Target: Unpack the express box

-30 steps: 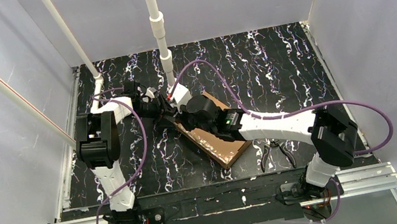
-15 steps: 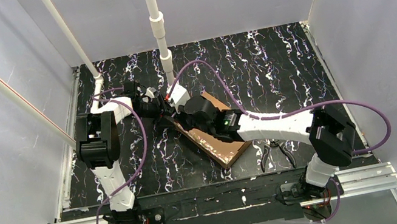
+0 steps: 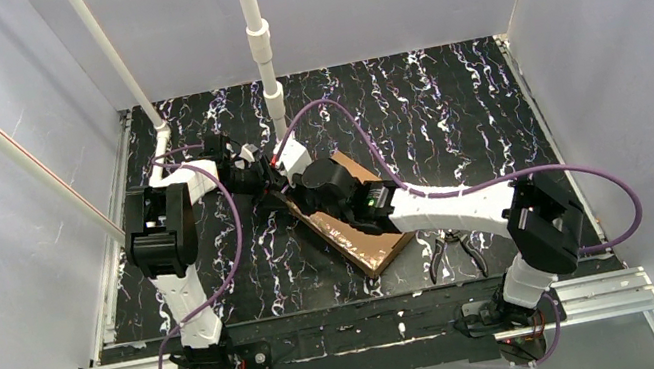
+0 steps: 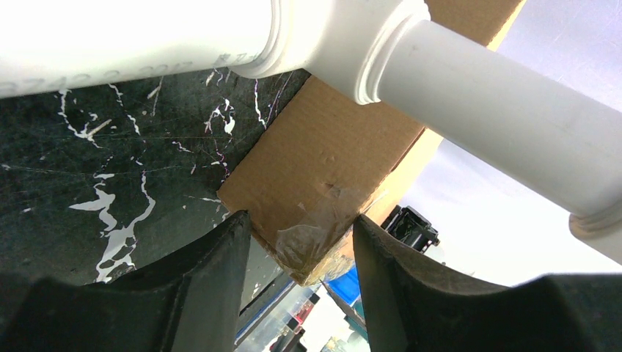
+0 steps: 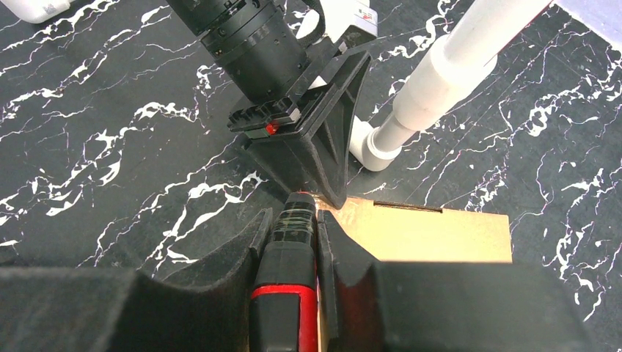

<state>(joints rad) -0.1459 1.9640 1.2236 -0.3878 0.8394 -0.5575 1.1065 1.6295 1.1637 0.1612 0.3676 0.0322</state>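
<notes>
**A:** How far along is the unpacking?

**B:** Early, by my reading. The express box (image 3: 372, 241) lies flat and slantwise near the middle of the worktop (image 3: 454, 121). From above its lid looks down. Glossy tape (image 4: 308, 246) covers the far-left corner, and I see nothing that is clearly cut. The seal, the lid and the contents all look left to do.

**A:** What does the right arm carry?

**B:** The right end effector (image 5: 295, 217) is clamped narrowly on a red-and-black tool (image 5: 286, 293), probably a cutter, though its tip is hidden. The tool's nose sits right at that far-left corner.

**A:** And the left?

**B:** The fingers of the left end effector (image 4: 301, 220) stand partway apart, astride the same taped corner. Both seem to touch the cardboard edges, but I cannot tell whether they press on them.

**A:** How are the arms posed?

**B:** The right arm stretches low across the box, its wrist over the far end. The left arm is folded with its elbow raised. Its forearm points rightward and its wrist dips to the corner, close to the foot of the white pipe (image 3: 262, 54). The two tips almost meet there.

**A:** Anything else?

**B:** Pliers (image 3: 455, 251) lie near the right arm's base, apart from the box.
</notes>
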